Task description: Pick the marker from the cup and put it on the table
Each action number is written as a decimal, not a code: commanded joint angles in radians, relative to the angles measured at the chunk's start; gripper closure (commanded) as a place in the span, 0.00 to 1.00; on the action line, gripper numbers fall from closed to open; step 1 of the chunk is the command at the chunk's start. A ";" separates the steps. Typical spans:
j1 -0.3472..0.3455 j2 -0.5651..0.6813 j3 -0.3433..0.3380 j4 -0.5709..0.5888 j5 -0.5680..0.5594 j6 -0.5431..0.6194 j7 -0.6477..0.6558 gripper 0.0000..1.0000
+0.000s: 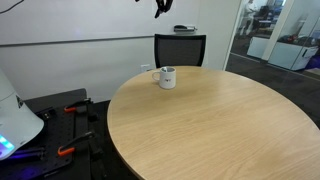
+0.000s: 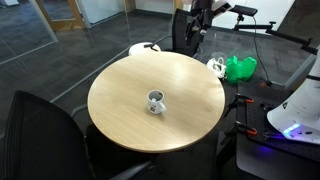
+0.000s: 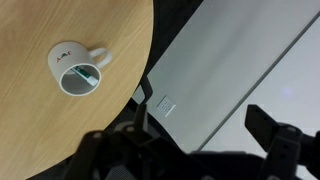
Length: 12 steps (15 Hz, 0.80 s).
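- High at the top edge of an exterior view, well above the table [image 1: 230,130]: gripper [image 1: 160,8], well apart from the cup [image 1: 166,77]
- At the bottom of the wrist view, dark fingers [image 3: 272,135] spread wide, nothing between them
- Upright on the table near its edge, upper left of the wrist view: white cup, handle toward the right
- Inside the cup, lying across its opening: green marker [image 3: 86,75], too small to make out in both exterior views
- Behind the table, upper middle of an exterior view: dark chair [image 1: 180,48]
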 commanded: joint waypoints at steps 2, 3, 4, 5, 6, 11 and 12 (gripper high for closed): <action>-0.025 0.002 0.023 0.006 0.001 -0.006 -0.001 0.00; -0.025 0.010 0.022 0.007 0.022 -0.010 -0.037 0.00; -0.025 0.024 0.020 0.009 0.060 -0.020 -0.106 0.00; -0.024 0.032 0.021 0.007 0.088 -0.014 -0.165 0.00; -0.023 0.044 0.023 0.005 0.122 -0.012 -0.238 0.00; -0.034 0.128 0.038 0.020 0.272 -0.038 -0.563 0.00; -0.035 0.145 0.043 0.023 0.291 -0.039 -0.617 0.00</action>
